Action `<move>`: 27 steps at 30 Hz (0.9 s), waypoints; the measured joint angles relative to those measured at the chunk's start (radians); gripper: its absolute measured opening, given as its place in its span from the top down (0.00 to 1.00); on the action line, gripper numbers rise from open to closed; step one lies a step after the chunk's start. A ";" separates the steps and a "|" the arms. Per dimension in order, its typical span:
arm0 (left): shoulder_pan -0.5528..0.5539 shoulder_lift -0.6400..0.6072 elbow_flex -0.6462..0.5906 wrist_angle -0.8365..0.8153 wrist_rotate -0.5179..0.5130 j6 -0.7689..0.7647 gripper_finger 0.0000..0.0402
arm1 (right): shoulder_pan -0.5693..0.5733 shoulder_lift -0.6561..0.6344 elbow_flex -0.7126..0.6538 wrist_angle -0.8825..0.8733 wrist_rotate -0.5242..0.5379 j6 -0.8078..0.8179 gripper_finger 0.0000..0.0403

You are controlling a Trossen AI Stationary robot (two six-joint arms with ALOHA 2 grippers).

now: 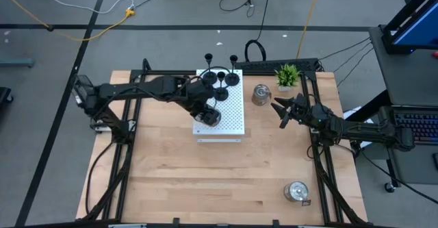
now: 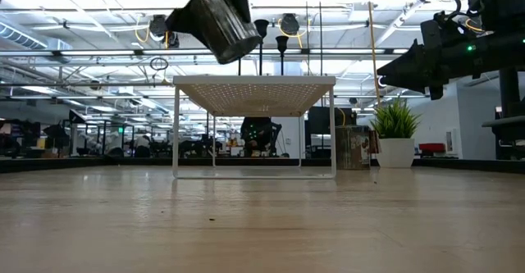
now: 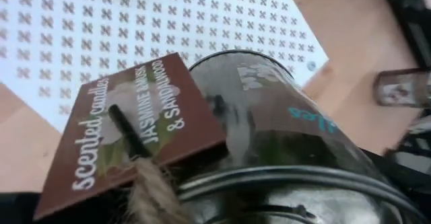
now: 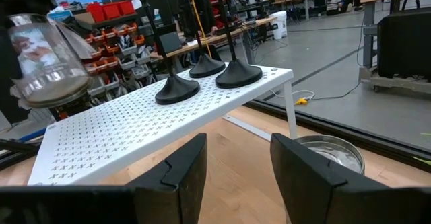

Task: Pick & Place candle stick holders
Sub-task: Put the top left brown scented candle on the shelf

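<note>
Your left tool (image 1: 207,113) is clamped on a silver-glass holder (image 2: 220,19) above the white board (image 1: 229,118); lower it level, clear of the black holders (image 4: 176,89). Right tool (image 1: 282,111) waits, fingers apart.

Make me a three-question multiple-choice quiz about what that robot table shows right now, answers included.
1. Where do the black holders stand?
A. on the white perforated board
B. on the bare wood
C. beside the plant

2. How many silver-glass holders sit on the wooden table?
A. none
B. two
C. four

3. What is the left gripper doing?
A. hanging empty
B. holding a glass holder tilted above the board
C. pressing on the plant

Answers: 1 A, their round bases rest on the board. 2 B, one near the plant, one at the near right. 3 B, the low view shows the glass raised and tilted.
</note>
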 joint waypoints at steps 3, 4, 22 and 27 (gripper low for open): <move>0.005 0.062 0.075 -0.102 -0.040 0.029 0.11 | 0.000 0.000 0.000 0.000 0.000 0.000 0.61; 0.008 0.080 0.097 -0.136 -0.052 0.032 0.11 | 0.000 0.000 0.000 0.000 0.000 0.000 0.61; 0.009 0.181 0.184 -0.270 -0.124 0.045 0.11 | 0.000 0.000 0.000 -0.001 0.000 0.000 0.61; 0.009 0.180 0.184 -0.305 -0.124 0.025 0.11 | 0.000 0.000 0.000 -0.001 0.000 0.000 0.61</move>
